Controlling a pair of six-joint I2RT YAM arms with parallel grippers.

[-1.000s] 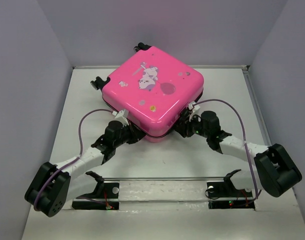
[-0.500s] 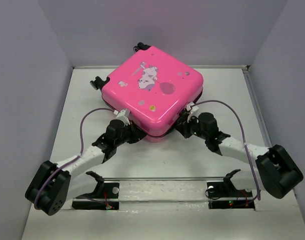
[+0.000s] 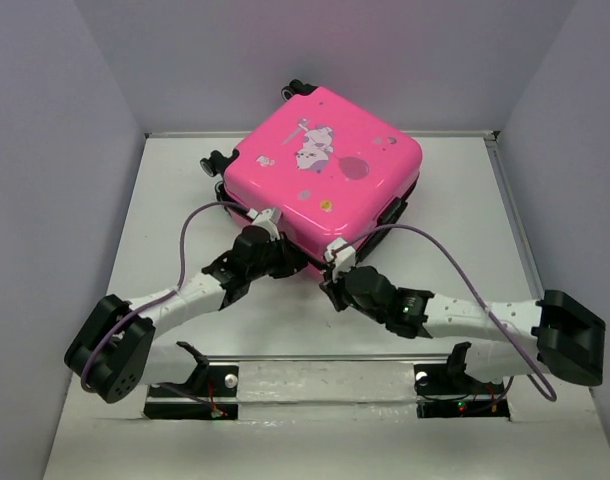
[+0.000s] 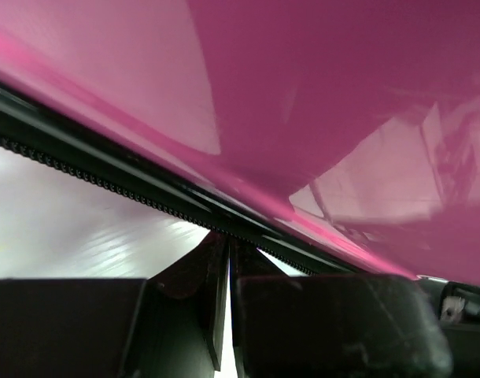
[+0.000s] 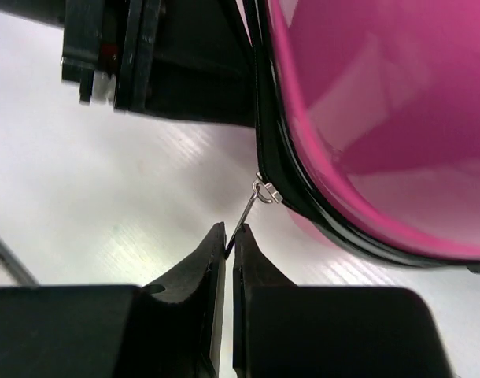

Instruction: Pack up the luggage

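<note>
Currently: hot-pink hard-shell suitcase with cartoon print (image 3: 325, 170), lid down, far-centre on white table (image 3: 185, 200). Step in hand, likely: zipping shut. Right gripper (image 5: 228, 236) pinched tight on thin metal zipper pull (image 5: 246, 209) at near corner. Left gripper (image 4: 228, 252) closed, seemingly empty, against black zipper band (image 4: 106, 169). Next: draw pull along band, steadily. Versus earlier: case shifted rightward; right gripper moved round to near corner.

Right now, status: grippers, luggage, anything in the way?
Right gripper shut on zipper pull. Left gripper shut at zipper band, hold unclear. Luggage lid down, lying flat. No obstruction seen.
</note>
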